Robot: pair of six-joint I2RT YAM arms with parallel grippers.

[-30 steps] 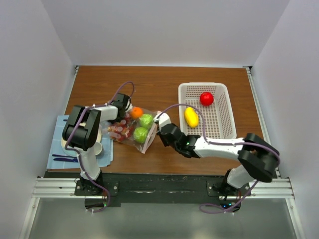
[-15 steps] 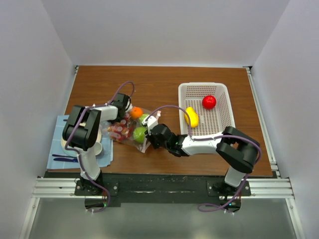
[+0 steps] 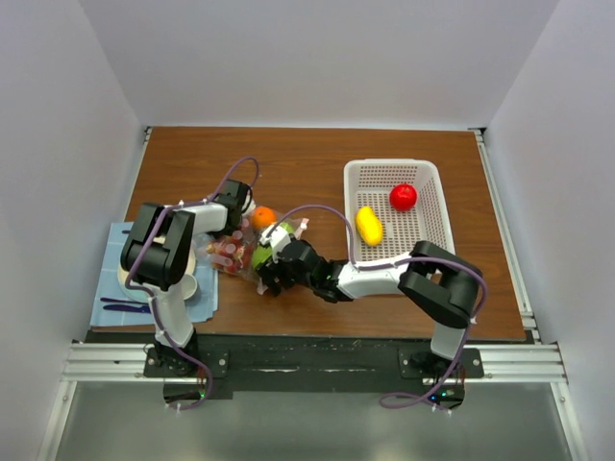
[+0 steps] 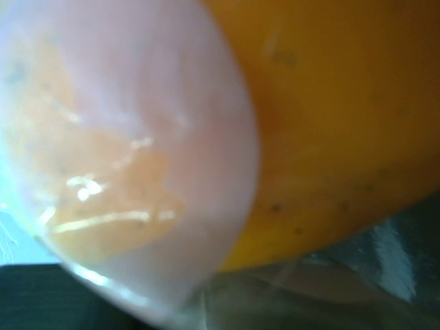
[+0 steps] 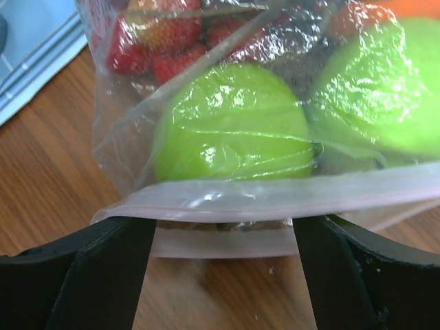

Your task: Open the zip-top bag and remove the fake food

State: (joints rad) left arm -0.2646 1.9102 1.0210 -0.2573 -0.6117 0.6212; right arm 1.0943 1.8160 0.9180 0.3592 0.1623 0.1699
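Note:
The zip-top bag point(image 3: 245, 255) lies left of centre on the table. Through its clear plastic show two green apples point(image 5: 230, 124), strawberries point(image 5: 158, 48) and an orange point(image 3: 261, 217). My left gripper point(image 3: 239, 206) sits at the bag's far edge beside the orange point(image 4: 330, 124) and is shut on the plastic; its fingers are hidden in the left wrist view. My right gripper point(image 5: 223, 237) is open at the bag's near end. Its black fingers point(image 5: 103, 268) stand either side of the pink zip strip point(image 5: 275, 199), with the nearer apple just behind.
A white mesh basket point(image 3: 392, 164) stands at the right with a yellow piece point(image 3: 368, 226) and a red apple point(image 3: 403, 196) in it. A blue cloth point(image 3: 110, 283) with a cup and utensils lies at the table's left edge, behind my left arm.
My right gripper has travelled left from beside the basket to the bag's mouth and has opened. The left gripper and the bag have stayed put.

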